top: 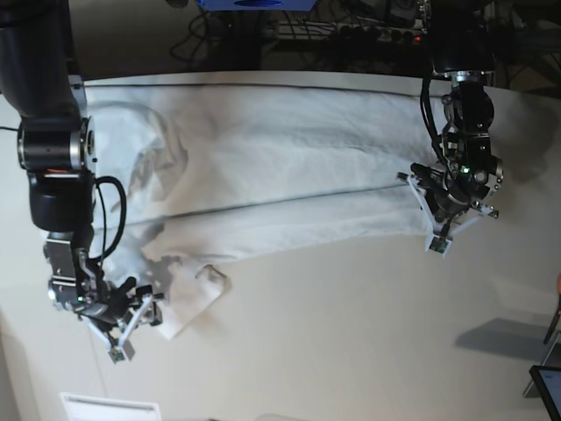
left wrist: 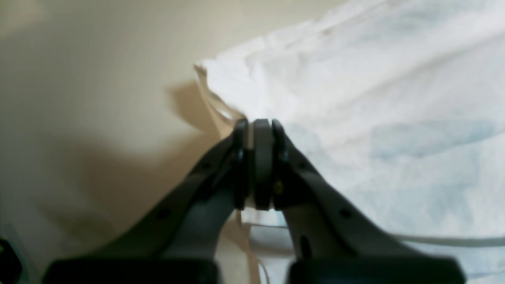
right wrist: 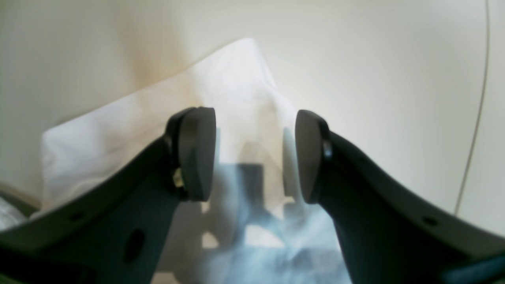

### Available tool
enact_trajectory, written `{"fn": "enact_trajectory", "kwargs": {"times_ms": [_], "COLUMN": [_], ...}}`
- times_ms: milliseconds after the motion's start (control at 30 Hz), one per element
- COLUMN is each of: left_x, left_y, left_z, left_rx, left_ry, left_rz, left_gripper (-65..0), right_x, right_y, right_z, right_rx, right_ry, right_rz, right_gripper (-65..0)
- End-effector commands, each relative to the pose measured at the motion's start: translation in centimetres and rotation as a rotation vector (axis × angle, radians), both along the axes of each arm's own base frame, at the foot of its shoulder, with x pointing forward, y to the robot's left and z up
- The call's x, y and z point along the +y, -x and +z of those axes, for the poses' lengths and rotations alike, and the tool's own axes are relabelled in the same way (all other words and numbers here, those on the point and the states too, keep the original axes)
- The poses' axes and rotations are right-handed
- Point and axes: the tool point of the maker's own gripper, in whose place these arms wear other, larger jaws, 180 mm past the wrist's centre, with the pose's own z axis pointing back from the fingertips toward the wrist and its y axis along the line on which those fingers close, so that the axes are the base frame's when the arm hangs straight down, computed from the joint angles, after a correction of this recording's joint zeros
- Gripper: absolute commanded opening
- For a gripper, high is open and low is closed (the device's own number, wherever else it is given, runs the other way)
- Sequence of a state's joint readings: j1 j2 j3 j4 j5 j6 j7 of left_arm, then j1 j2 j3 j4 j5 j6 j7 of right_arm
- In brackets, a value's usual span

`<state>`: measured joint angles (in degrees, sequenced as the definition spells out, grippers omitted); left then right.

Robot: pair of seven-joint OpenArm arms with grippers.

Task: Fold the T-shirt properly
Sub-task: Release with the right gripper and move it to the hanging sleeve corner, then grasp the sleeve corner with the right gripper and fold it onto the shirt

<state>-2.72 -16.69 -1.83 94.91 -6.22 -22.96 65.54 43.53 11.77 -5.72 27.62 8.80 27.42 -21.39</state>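
The T-shirt point(top: 280, 175) lies spread across the table point(top: 351, 333), its long axis running left to right. The left gripper point(left wrist: 258, 165) is closed on its edge. The right gripper point(right wrist: 254, 154) is partly open, a loose corner of cloth directly ahead between its jaws.

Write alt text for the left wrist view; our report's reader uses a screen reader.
The left gripper is shut on an edge of the white T-shirt, which spreads rumpled to the right over a beige table.

The base view looks down from overhead; both wrist views sit close behind their fingers point(right wrist: 197, 154), sharing the T-shirt point(top: 289, 167).
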Motion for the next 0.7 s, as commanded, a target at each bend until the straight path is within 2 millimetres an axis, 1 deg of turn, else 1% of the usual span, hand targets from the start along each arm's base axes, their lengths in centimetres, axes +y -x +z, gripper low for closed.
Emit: {"fn": "enact_trajectory", "kwargs": {"times_ms": [0,67,133,233,267,333,500,667], "left_x": [0.4,0.4,0.4,0.4,0.4,0.5,0.5,0.5], "left_y": [-1.0,-1.1,-1.1,-1.1,-1.1,-1.1,-1.1,-1.1], "left_z": [1.5,1.6,1.5,1.6,1.6,1.5,1.5,1.5], "left_rx": [-0.049,-0.05,-0.049,-0.05,-0.05,-0.049,-0.047,-0.047], "left_ry": [-0.014,-0.014,-0.014,-0.014,-0.014,-0.014,-0.013,-0.013], "left_rz": [-0.002,-0.001,-0.001,-0.001,-0.001,0.0,0.0,0.0], "left_gripper": [-65.0,-65.0,-65.0,-65.0,-65.0,-65.0,-65.0,-65.0], "right_x": [0.1,0.1,1.0,1.4,2.1,3.7,5.3,5.4], "right_y": [-2.4,-2.5,-2.6,-2.1,-2.0,-1.2,-1.0,-0.9], "right_z": [3.3,2.8,2.1,0.9,0.7,-0.5,-0.8,-1.0], "right_rx": [-0.091,-0.086,-0.086,-0.062,-0.058,-0.035,-0.03,-0.022], "right_ry": [-0.022,-0.031,-0.025,0.018,0.025,0.027,0.009,0.012], "right_rz": [-0.006,-0.017,-0.022,-0.017,-0.003,0.029,0.047,0.05], "right_gripper": [-33.5,-31.2,-28.7,-27.3,-27.1,-27.1,-27.1,-27.7]}}
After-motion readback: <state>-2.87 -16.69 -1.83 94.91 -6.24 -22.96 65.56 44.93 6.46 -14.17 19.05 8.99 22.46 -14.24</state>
